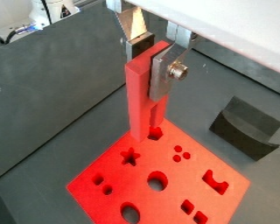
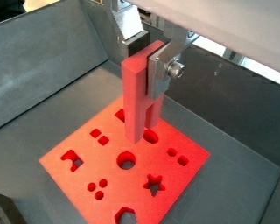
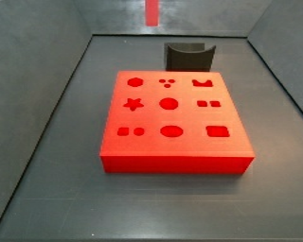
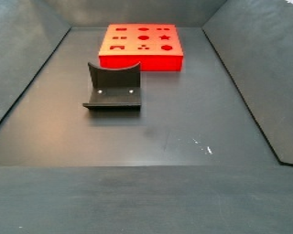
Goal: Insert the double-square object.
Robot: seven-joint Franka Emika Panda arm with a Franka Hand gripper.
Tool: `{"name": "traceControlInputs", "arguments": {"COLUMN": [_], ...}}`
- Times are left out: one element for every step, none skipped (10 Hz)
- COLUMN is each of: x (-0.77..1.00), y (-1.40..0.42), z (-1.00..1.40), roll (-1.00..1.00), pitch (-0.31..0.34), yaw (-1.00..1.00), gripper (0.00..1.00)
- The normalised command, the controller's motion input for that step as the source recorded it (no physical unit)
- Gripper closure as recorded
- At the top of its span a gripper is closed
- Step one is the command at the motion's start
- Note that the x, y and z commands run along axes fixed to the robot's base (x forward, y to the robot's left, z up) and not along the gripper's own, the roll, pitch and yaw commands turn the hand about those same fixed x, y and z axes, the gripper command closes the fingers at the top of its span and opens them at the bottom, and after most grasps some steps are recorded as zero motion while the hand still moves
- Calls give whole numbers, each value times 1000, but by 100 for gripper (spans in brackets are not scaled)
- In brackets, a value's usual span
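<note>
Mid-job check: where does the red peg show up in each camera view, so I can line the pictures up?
Wrist view: the red peg hangs upright at centre, clamped in the hand, above the red block.
Wrist view: peg at centre, in the hand, over the block.
Side view: only its lower end shows at the top edge.
Side view: not in the picture.
Shared landmark: the red block.

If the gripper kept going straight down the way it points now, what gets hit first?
The gripper points down, clamping the double-square object upright. Its lower tip would meet the red block first, probably near the edge holes; whether it lines up with one is unclear.
</note>
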Motion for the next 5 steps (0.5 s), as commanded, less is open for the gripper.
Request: {"name": "traceControlInputs", "arguments": {"x": [371,360,420,480,437], "y": [0,0,14,23,6], "z": [-320,-597,-726,-706,-729], "roll": [-7,0,-31,-80,-64], "pitch": [-37,-100,-117,-177,-176], "yaw": [-257,-500,-551,-586,-643], "gripper": [100,100,100,100,100]}}
